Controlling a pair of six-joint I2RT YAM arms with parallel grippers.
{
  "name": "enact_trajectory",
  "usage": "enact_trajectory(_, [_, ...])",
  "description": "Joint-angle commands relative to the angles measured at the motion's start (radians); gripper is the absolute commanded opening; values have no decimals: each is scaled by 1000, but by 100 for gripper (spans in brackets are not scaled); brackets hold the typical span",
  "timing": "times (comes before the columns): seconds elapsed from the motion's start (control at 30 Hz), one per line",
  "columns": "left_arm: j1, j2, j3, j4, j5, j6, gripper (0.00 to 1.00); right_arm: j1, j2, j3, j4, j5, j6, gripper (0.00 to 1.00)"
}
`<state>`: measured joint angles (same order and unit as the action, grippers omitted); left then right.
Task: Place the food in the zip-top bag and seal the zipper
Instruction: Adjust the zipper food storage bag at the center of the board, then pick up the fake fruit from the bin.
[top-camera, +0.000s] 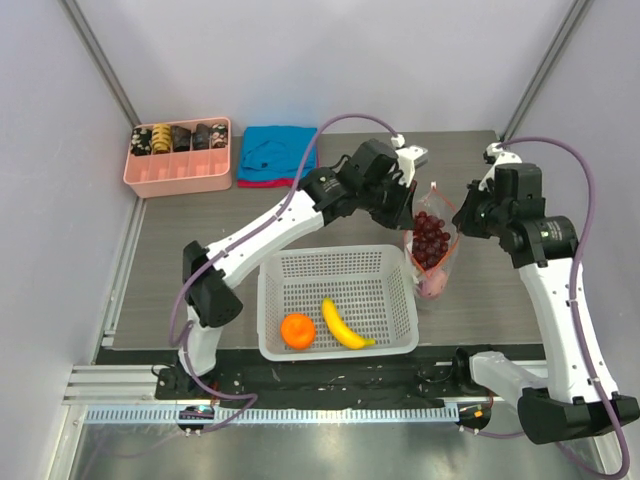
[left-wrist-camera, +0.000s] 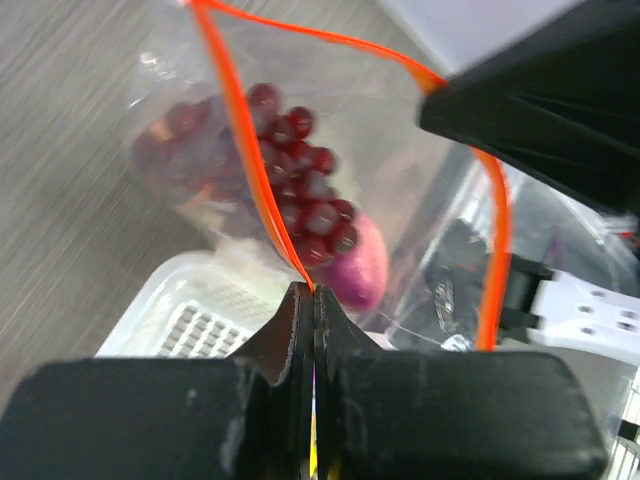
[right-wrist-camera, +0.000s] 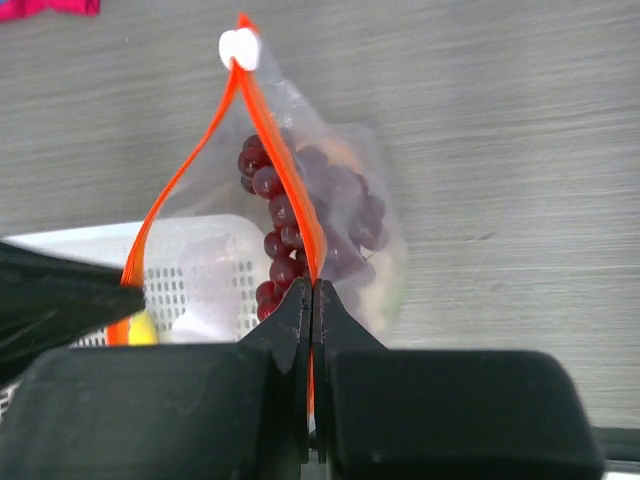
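Watching the dark table (top-camera: 180, 220) from above, I take the white mesh basket (top-camera: 330, 262) near the arm bases as my reference for everything else. The zip-top bag (top-camera: 440, 262) is held upright just beside the basket's right wall, its mouth spread between the two arms. My left gripper (left-wrist-camera: 313, 292) is pressed together on one side of the zipper (left-wrist-camera: 235, 130), above the basket's far right corner. My right gripper (right-wrist-camera: 312, 290) pinches the opposite run of the orange-red strip, further right of the basket. Inside the bag sit the dark purple grapes (top-camera: 430, 235), with the purple onion (left-wrist-camera: 360, 265) beneath them. The banana (top-camera: 343, 326) and the orange (top-camera: 298, 330) lie in the basket's near part, and a small white slider (right-wrist-camera: 239, 48) sits at the zipper's end
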<state>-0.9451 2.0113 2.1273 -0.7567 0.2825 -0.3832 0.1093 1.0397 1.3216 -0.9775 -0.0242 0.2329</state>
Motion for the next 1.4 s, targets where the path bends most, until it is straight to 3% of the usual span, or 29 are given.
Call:
enact_trajectory(0.0, [-20,-135,-22,178,63,27,0,3,-44,162,-64,82,-27,1])
enact_trajectory(0.43, [35,-37,-40,136,99,-55,0,3,-12,36,-27,138,-61,1])
enact_trajectory(0.5, [66,-36,-43,117,132,-45,13,3,-6,30,-18,129,-70,1])
enact_trajectory(0.53, [74,-49,-64,119,141,-30,23,3,-4,28,-17,122,-72,1])
enact_trajectory(0.57, [94,-66,-79,125,152,4,43,4,-3,25,-15,125,-79,1])
enact_trajectory(0.6, [104,-119,-99,141,193,30,49,3,-3,24,-13,125,-81,1])
enact_trajectory(0.63, [120,-150,-162,154,207,56,55,4,-4,19,-10,125,-84,1])
enact_trajectory(0.67, [132,-195,-205,169,221,81,69,4,-6,18,-9,121,-86,1])
enact_trajectory(0.7, [167,-285,-258,189,236,142,75,4,-7,19,-9,116,-84,1])
enact_trajectory(0.77, [206,-389,-447,262,323,213,91,3,-15,19,-4,101,-86,1])
enact_trajectory(0.8, [232,-483,-504,272,351,315,93,4,-17,19,-3,95,-86,1])
enact_trajectory(0.93, [226,-618,-726,69,455,729,94,3,-27,13,-1,69,-86,1])
enact_trajectory(1.13, [76,-614,-872,-108,339,1168,83,3,5,13,25,-6,-79,1])
enact_trajectory(1.37, [-61,-525,-966,-78,248,1343,82,3,39,50,28,-20,-93,1])
